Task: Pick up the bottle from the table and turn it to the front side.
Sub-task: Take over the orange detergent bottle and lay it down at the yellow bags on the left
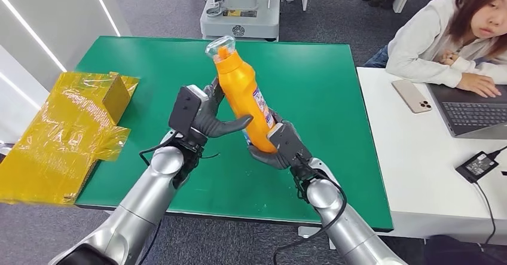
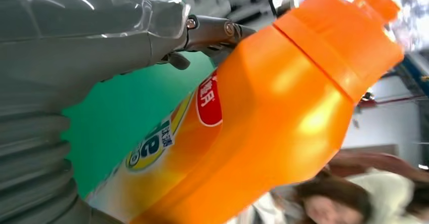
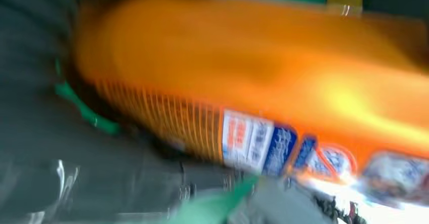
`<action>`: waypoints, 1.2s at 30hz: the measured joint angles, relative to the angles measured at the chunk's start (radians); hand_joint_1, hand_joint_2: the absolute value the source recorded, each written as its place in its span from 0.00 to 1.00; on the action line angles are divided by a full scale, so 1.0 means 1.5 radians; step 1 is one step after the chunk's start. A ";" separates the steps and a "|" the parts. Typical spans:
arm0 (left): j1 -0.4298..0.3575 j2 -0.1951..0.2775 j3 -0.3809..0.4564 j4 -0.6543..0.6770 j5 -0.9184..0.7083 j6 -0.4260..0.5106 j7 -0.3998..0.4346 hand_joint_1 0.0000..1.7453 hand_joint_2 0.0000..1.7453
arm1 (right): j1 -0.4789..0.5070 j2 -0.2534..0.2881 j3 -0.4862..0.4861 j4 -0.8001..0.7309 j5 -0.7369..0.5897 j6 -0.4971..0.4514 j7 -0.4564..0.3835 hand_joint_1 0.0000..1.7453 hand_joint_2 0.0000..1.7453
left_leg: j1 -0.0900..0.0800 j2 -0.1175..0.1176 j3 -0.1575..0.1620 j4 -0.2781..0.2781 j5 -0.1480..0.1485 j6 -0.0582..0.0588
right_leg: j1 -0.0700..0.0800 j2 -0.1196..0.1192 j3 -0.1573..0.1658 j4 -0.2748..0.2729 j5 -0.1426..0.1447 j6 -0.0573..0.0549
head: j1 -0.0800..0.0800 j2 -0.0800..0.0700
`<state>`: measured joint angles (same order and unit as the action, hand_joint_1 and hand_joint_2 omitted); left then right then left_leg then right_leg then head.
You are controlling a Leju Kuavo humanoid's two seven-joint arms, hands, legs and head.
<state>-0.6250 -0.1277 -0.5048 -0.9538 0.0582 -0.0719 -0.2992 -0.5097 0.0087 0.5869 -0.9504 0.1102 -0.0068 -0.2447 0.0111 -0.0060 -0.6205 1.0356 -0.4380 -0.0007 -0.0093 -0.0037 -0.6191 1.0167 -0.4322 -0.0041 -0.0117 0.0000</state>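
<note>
At the far left we see one yellow box [image 1: 116,96] wrapped in crinkled yellow film, lying over the left edge of the green surface [image 1: 335,97]; what is in it we cannot tell. Next comes the left hand [image 1: 206,118], raised above the surface, its thumb stretched toward the one orange bottle [image 1: 242,94] and its fingers [image 1: 214,91] behind the bottle's upper body; in the left wrist view the fingers [image 2: 212,32] lie against the orange side, but whether this hand truly grips or merely touches we cannot tell. The bottle is held in the air over the middle of the surface, its long axis close to upright and leaning, the clear-capped neck pointing up and away from us toward the left, the base down toward the right. A label strip runs along the side facing right. What the bottle contains is hidden by its opaque wall. The right hand [image 1: 281,148] wraps its fingers around the base and holds the bottle from below. Farther right, on a white desk [image 1: 406,157], we count one phone [image 1: 411,96], one laptop [image 1: 472,109] and one black power brick [image 1: 476,165], with a person seated there.
</note>
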 joint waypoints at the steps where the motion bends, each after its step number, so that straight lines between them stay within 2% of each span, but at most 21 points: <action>1: -0.007 0.000 -0.002 0.013 -0.013 0.008 -0.003 0.00 1.00 | 0.000 0.000 0.001 0.005 0.000 -0.001 0.001 1.00 1.00 | 0.000 0.000 0.000 0.000 0.000 0.000 | 0.000 0.000 0.000 0.000 0.000 0.000 | 0.000 0.000; 7: -0.030 0.007 -0.001 0.078 -0.019 -0.004 0.002 0.00 1.00 | -0.001 0.000 0.003 0.037 0.006 -0.003 0.012 1.00 1.00 | 0.000 0.000 0.000 0.000 0.000 0.000 | 0.000 0.000 0.000 0.000 0.000 0.000 | 0.000 0.000; 11: -0.041 0.017 0.010 0.109 0.005 -0.042 0.024 0.00 1.00 | -0.001 0.000 0.005 0.057 0.024 -0.002 0.014 1.00 1.00 | 0.000 0.000 0.000 0.000 0.000 0.000 | 0.000 0.000 0.000 0.000 0.000 0.000 | 0.000 0.000; 12: -0.042 0.019 0.015 0.116 0.018 -0.057 0.029 0.16 1.00 | -0.001 0.000 0.006 0.061 0.029 -0.002 0.014 1.00 1.00 | 0.000 0.000 0.000 0.000 0.000 0.000 | 0.000 0.000 0.000 0.000 0.000 0.000 | 0.000 0.000; 15: -0.043 0.023 0.036 0.131 0.054 -0.101 0.040 0.91 1.00 | -0.003 0.002 0.008 0.076 0.041 -0.004 0.013 1.00 1.00 | 0.000 0.000 0.000 0.000 0.000 0.000 | 0.000 0.000 0.000 0.000 0.000 0.000 | 0.000 0.000; 16: -0.043 0.023 0.043 0.135 0.069 -0.117 0.048 1.00 1.00 | -0.004 0.002 0.009 0.081 0.045 -0.006 0.012 1.00 1.00 | 0.000 0.000 0.000 0.000 0.000 0.000 | 0.000 0.000 0.000 0.000 0.000 0.000 | 0.000 0.000; 24: -0.041 0.006 0.095 0.147 0.268 -0.246 0.160 1.00 1.00 | -0.004 0.010 0.009 0.107 0.079 -0.035 -0.004 1.00 1.00 | 0.000 0.000 -0.001 0.000 0.000 0.000 | 0.000 0.000 -0.001 0.000 0.000 0.000 | 0.000 0.000; 27: -0.040 0.003 0.101 0.149 0.336 -0.269 0.192 1.00 1.00 | -0.001 0.012 0.008 0.108 0.089 -0.042 -0.006 1.00 1.00 | 0.000 0.000 -0.001 0.000 0.000 0.000 | 0.000 0.000 -0.001 0.000 0.000 0.000 | 0.000 0.000; 30: -0.039 -0.001 0.101 0.152 0.367 -0.273 0.202 1.00 1.00 | 0.005 0.013 0.004 0.107 0.094 -0.046 -0.007 1.00 1.00 | 0.000 0.000 -0.001 0.000 0.000 0.000 | 0.000 0.000 -0.001 0.000 0.000 0.000 | 0.000 0.000; 31: -0.039 -0.002 0.101 0.153 0.372 -0.273 0.203 1.00 1.00 | 0.007 0.014 0.002 0.106 0.095 -0.048 -0.008 0.87 1.00 | 0.000 0.000 -0.001 0.000 0.000 0.000 | 0.000 0.001 -0.001 0.000 0.000 0.000 | 0.000 0.000; 34: -0.038 -0.007 0.097 0.153 0.377 -0.267 0.189 1.00 1.00 | 0.012 0.015 -0.008 0.103 0.099 -0.052 -0.011 0.12 1.00 | 0.000 0.001 -0.001 0.000 0.000 0.000 | 0.000 0.001 -0.001 0.000 0.000 0.000 | 0.000 0.000; 35: -0.038 -0.009 0.094 0.153 0.372 -0.260 0.176 1.00 1.00 | 0.013 0.016 -0.012 0.102 0.101 -0.052 -0.011 0.00 1.00 | 0.000 0.001 -0.001 0.000 0.000 0.000 | 0.000 0.001 -0.001 0.000 0.000 0.000 | 0.000 0.000; 36: -0.038 -0.011 0.088 0.153 0.360 -0.249 0.158 1.00 1.00 | 0.016 0.016 -0.016 0.100 0.102 -0.051 -0.012 0.00 1.00 | 0.000 0.001 -0.001 0.000 0.000 0.000 | 0.000 0.001 -0.001 0.000 0.000 0.000 | 0.000 0.000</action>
<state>-0.6816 -0.1436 -0.3728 -0.7248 0.5986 -0.4452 -0.0619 -0.4864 0.0332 0.5634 -0.8008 0.2632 -0.0840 -0.2625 0.0110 -0.0051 -0.6214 1.0356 -0.4380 -0.0007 -0.0093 -0.0027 -0.6209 1.0165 -0.4324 -0.0042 -0.0119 0.0000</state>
